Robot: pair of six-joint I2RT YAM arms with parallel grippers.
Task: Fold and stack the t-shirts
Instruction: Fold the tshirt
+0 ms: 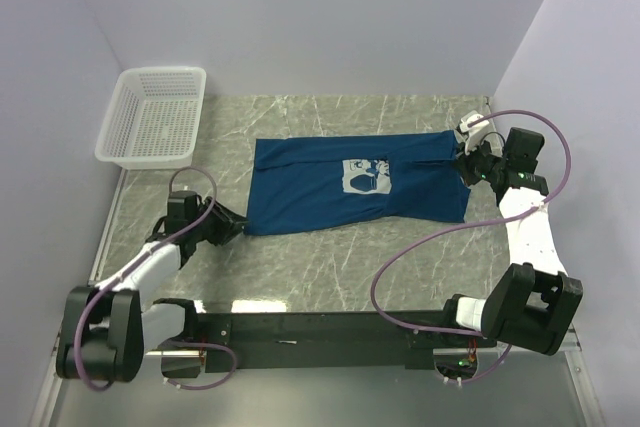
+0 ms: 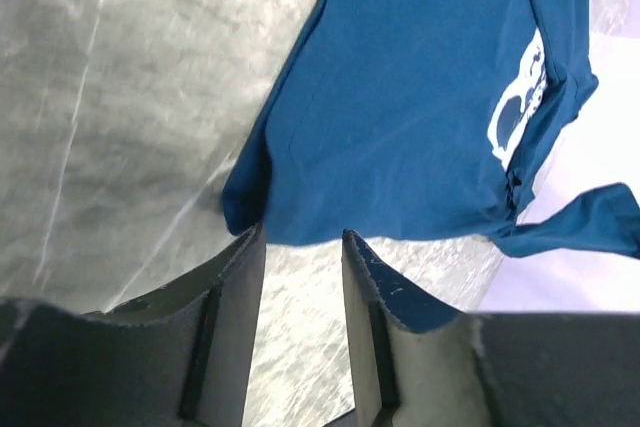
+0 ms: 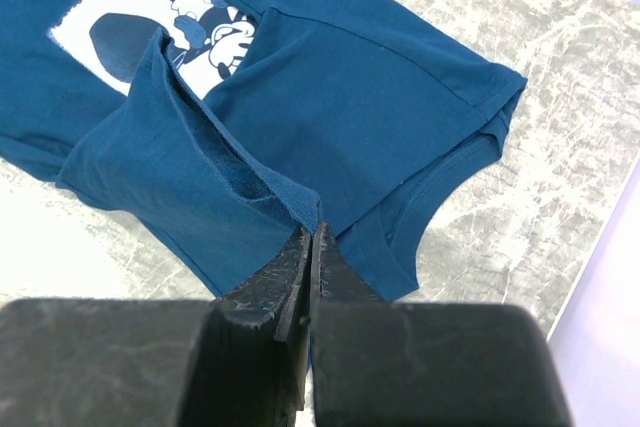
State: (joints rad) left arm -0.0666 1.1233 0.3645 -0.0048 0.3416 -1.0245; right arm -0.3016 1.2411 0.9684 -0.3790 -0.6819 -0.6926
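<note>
t-shirt (image 1: 300, 187) in right gripper (image 3: 308, 234) (by a fold)

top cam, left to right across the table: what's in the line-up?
basket → left end effector → t-shirt → right end effector

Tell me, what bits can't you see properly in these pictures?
- Top view: the cartoon print is too small to read.
- Right wrist view: a lifted fold of the t-shirt covers part of the print; the top edge cuts off more.
- Left wrist view: the t-shirt runs off the top edge.
</note>
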